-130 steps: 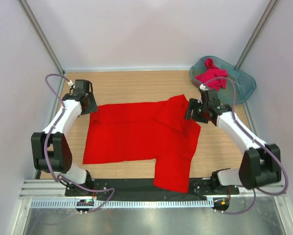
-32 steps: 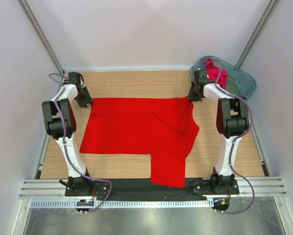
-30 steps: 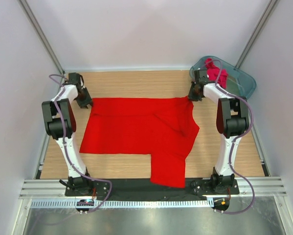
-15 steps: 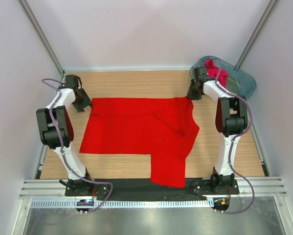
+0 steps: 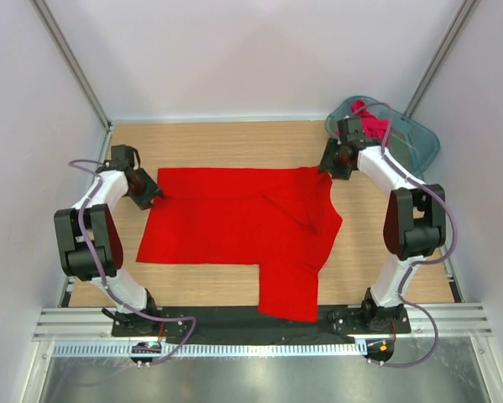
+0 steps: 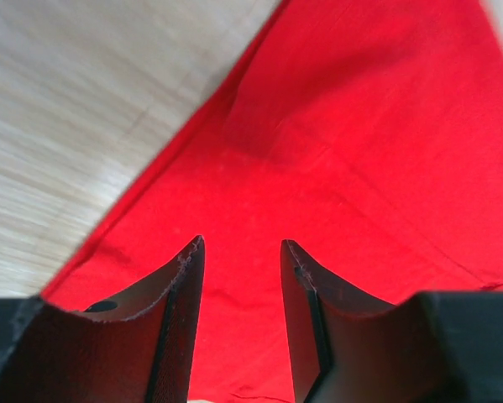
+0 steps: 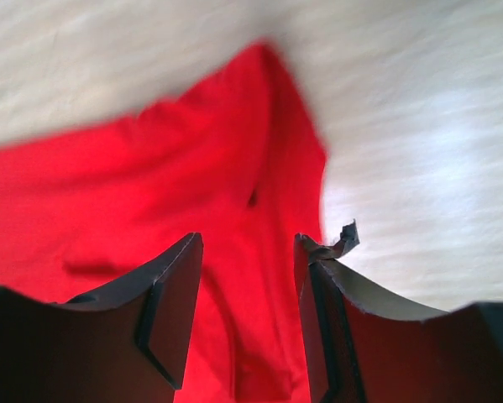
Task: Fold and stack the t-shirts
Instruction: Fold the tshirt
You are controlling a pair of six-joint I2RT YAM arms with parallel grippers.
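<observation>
left arm (image 5: 100,195), right arm (image 5: 384,168): white shells, black joints, purple-grey cable (image 5: 81,164) looped along each. left gripper (image 6: 241,242), right gripper (image 7: 247,239): matte black tapered fingers (image 6: 171,336); one right tip frayed.

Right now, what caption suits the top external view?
Both open, the left end effector and right end effector at the far corners of the red t-shirt.
</observation>
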